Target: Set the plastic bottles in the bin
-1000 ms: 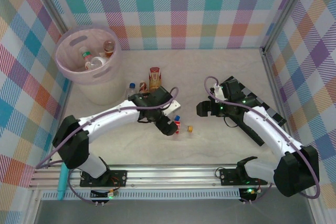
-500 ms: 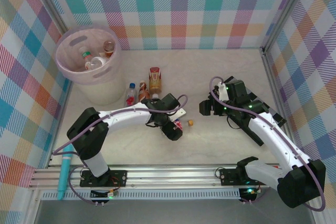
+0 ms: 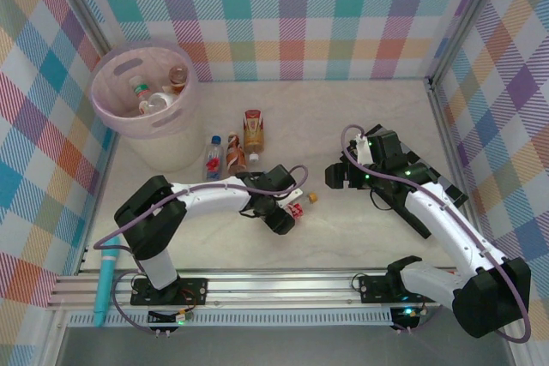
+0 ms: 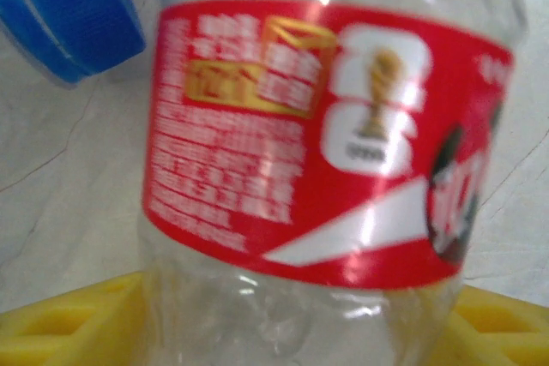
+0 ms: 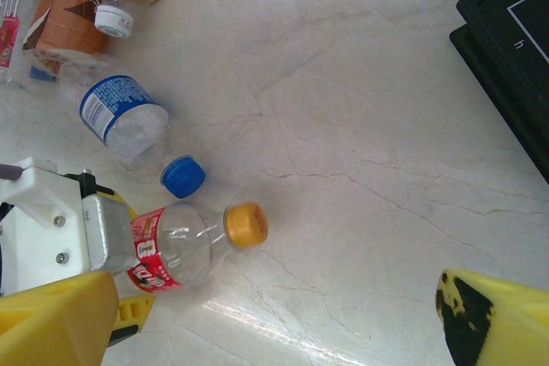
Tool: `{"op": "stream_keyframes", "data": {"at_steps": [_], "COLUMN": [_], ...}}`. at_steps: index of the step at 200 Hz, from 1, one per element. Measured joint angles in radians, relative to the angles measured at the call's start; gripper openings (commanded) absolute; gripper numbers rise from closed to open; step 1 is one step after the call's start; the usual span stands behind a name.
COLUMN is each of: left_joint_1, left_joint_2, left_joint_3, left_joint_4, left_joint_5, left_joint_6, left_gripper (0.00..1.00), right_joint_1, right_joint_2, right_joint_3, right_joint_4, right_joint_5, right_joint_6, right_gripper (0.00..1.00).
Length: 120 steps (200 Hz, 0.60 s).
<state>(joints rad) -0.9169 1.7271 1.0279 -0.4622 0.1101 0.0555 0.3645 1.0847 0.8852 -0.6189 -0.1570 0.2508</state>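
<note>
The clear bottle point(image 5: 180, 250) with the red label and yellow cap point(image 5: 246, 225) lies on its side on the table point(image 3: 360, 126), near the middle of the top view. The left gripper point(image 3: 286, 214) is down over it, with a yellow finger point(image 4: 60, 323) on each side of its body. I cannot tell if it squeezes the bottle yet. A clear bottle with a blue cap point(image 5: 183, 176) lies just beside. The right gripper point(image 3: 337, 176) hangs wide open and empty. The bin point(image 3: 167, 147) stands well apart at the upper left, with some bottles point(image 3: 154, 99) inside. The bottle is round and slippery, so I think it could pop out of a weak hold, or drop on the way to the bin
</note>
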Motion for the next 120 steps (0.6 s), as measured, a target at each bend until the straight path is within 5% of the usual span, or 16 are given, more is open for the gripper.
{"op": "stream_keyframes", "data": {"at_steps": [120], "left_joint_1": [-0.018], "left_joint_2": [-0.126], "left_joint_3": [-0.011], "left_joint_4": [-0.008], "left_joint_5": [-0.026], "left_joint_6": [-0.016], "left_gripper": [0.45], "right_joint_1": [0.000], "right_joint_2": [0.000], "right_joint_3": [-0.001], "right_joint_4": [0.010], "right_joint_5": [0.000], "right_joint_6": [0.004], "right_gripper": [0.95]}}
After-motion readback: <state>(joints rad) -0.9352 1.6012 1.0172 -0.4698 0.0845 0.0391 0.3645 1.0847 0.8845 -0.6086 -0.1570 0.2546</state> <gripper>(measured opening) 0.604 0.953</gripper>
